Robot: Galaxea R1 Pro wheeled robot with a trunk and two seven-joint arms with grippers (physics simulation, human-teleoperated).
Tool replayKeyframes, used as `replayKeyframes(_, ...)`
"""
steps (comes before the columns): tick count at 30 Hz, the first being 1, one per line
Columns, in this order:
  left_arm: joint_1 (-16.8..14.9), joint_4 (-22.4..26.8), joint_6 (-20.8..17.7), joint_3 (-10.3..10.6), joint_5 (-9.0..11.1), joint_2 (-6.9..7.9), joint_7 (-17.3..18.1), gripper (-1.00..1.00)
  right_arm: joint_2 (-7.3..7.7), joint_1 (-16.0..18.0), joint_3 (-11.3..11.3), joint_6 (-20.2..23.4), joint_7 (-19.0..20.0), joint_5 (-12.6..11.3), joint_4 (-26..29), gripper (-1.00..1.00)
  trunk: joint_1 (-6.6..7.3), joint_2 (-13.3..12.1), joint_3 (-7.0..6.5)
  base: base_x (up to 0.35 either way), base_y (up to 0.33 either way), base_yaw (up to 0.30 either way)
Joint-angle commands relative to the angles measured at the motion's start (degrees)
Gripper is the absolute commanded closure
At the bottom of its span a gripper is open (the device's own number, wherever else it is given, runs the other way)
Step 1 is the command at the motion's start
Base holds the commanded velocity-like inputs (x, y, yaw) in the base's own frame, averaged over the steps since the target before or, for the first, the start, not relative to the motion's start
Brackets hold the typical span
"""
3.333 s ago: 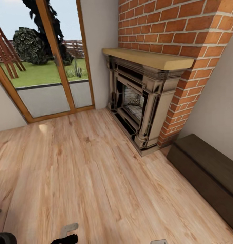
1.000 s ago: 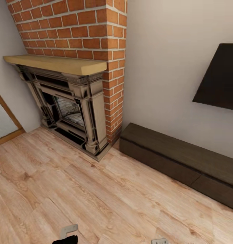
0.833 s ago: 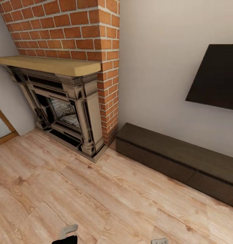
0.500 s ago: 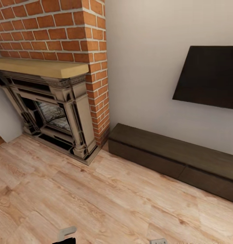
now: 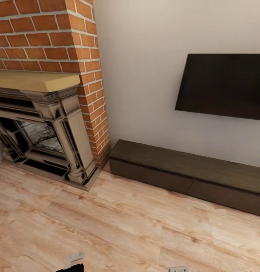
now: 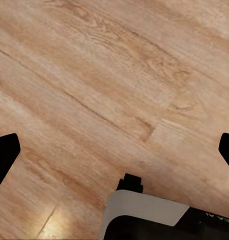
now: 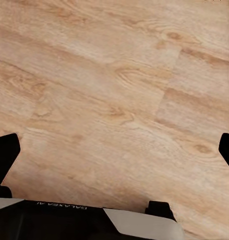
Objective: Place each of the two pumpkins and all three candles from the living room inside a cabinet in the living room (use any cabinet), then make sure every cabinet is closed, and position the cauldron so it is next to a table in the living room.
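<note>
Wood floor runs to the wall, where the cabinet sits shut beside the fireplace; I see both grippers' fingers spread wide, empty. Driving in too fast, I could bump that low front.

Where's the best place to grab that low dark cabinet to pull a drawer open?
The cabinet shows flat, closed drawer fronts with no visible handles. Probably hook a gripper over a front's top edge, under the overhanging top, coming from the floor side facing it. A seam near splits two fronts.
</note>
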State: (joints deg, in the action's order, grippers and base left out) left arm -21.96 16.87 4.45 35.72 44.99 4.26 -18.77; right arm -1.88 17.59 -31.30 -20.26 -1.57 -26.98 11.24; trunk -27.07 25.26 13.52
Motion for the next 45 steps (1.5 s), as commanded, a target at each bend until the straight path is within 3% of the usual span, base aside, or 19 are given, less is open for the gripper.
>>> replayKeyframes(1, 0.0, 0.1, 0.2, 0.5, 0.6, 0.06, -0.3, -1.0, 0.0, 0.1, -0.5, -0.3, -0.2, -0.5, -0.1, -1.0, -0.05, 0.1, 0.04, 0.186, 0.234, -0.255)
replayKeyframes(9, 0.0, 0.1, 0.2, 0.5, 0.6, 0.05, -0.3, -1.0, -0.01, 0.1, -0.5, -0.3, -0.1, -0.5, 0.3, -1.0, -0.05, 0.1, -0.45, 0.235, 0.219, -0.24)
replayKeyframes(13, 0.0, -0.5, 0.7, 0.5, 0.5, 1.53, -0.3, -1.0, -0.04, 0.1, -0.5, -0.3, -0.1, -0.5, 0.3, -1.0, -0.05, 0.1, -0.71, 0.203, 0.086, -0.229)
replayKeyframes(17, 0.0, -0.6, 2.2, 0.5, 0.4, 2.0, -0.3, -1.0, 0.03, 0.1, -0.4, -0.4, -0.1, -0.5, 0.0, -1.0, -0.05, 0.1, -0.98, 0.045, 0.014, -0.227)
replayKeyframes(28, 0.0, -0.6, 2.6, 0.4, 0.4, 1.94, -0.3, -1.0, -0.03, 0.1, -0.4, -1.0, -0.1, -0.5, -0.1, -1.0, -0.05, 0.1, -1.72, 0.015, 0.005, -0.223)
replayKeyframes(45, 0.0, -0.6, 2.6, 0.4, 0.4, 2.03, -0.3, -1.0, -0.21, 0.1, -0.4, -1.0, -0.2, -0.3, 0.0, -1.0, -0.05, 0.1, -2.7, 0.211, 0.096, -0.185)
